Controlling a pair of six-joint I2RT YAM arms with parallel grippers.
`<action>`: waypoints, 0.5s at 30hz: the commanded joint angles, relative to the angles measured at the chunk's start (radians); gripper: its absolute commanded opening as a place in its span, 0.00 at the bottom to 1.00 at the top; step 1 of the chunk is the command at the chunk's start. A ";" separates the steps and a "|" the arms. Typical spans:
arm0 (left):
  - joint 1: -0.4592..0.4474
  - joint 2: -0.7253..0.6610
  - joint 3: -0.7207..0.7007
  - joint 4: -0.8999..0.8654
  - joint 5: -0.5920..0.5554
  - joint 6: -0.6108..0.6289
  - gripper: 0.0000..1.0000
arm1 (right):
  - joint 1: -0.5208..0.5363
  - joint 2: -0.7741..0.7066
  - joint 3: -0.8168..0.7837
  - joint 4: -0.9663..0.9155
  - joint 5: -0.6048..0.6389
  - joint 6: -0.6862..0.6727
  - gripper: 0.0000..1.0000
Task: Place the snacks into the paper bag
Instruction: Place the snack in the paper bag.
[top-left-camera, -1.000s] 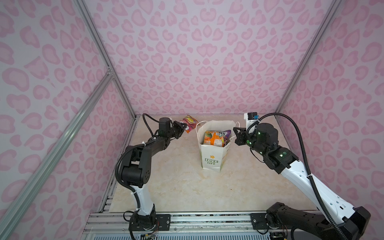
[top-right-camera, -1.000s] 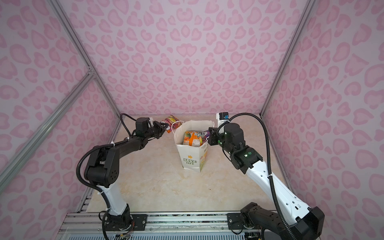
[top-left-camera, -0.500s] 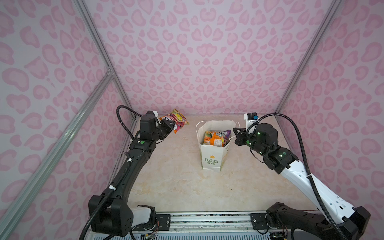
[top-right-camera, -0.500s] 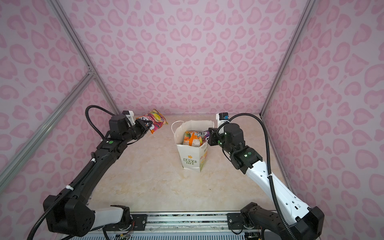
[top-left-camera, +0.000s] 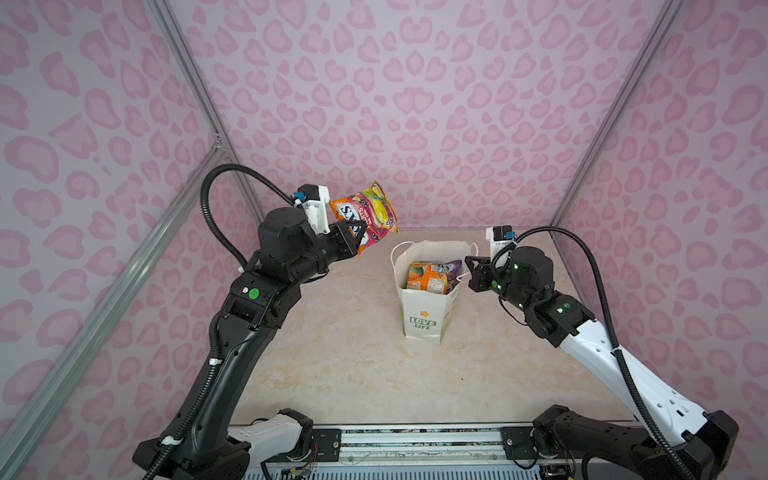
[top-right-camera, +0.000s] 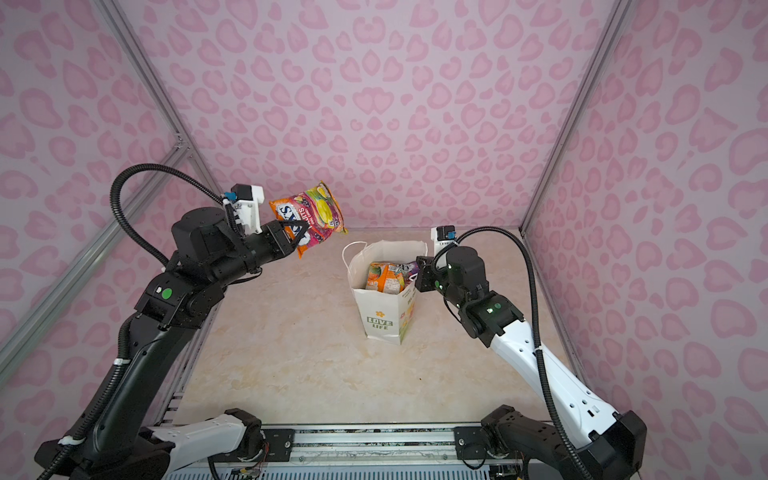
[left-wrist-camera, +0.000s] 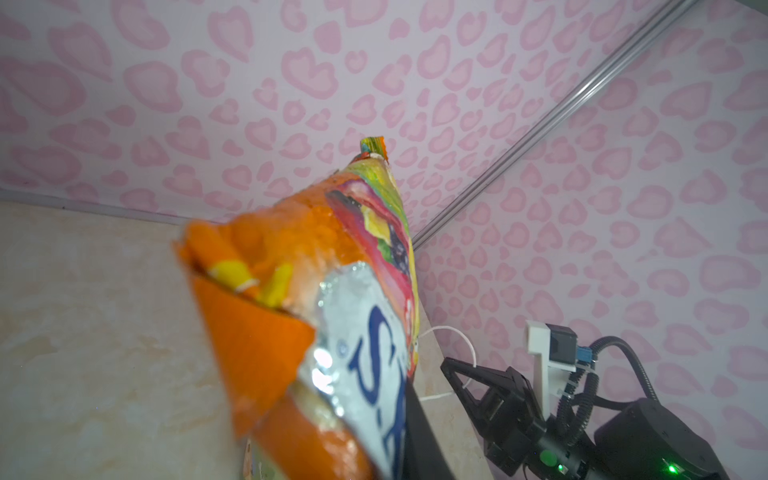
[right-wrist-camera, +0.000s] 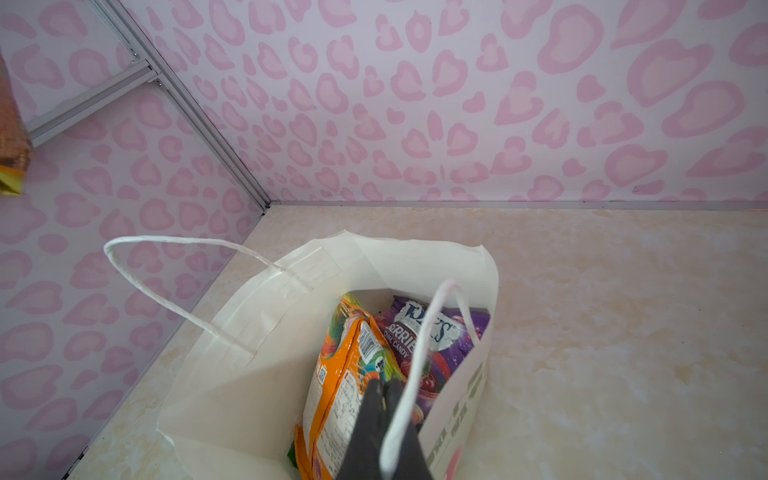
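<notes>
L pincer clamping orange snack mid-air, R pincer closed by paper bag

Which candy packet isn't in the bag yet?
The red-and-yellow packet, held in the air by the left gripper; the orange packet and the purple packet stand inside the paper bag.

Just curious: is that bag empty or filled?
Partly filled: orange packet and purple packet stand inside the bag.

I see an orange-and-red fruit-print packet, a cream bag with green lettering, pink heart-blotch walls, and a beige marbled worktop.
</notes>
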 joint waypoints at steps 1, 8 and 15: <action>-0.073 0.061 0.110 -0.058 -0.043 0.117 0.12 | 0.001 0.003 -0.008 0.017 -0.011 0.007 0.00; -0.216 0.277 0.359 -0.201 -0.107 0.197 0.12 | 0.001 -0.005 -0.013 0.017 -0.013 0.009 0.00; -0.267 0.520 0.548 -0.351 -0.132 0.219 0.12 | 0.001 -0.020 -0.015 0.010 -0.010 0.010 0.00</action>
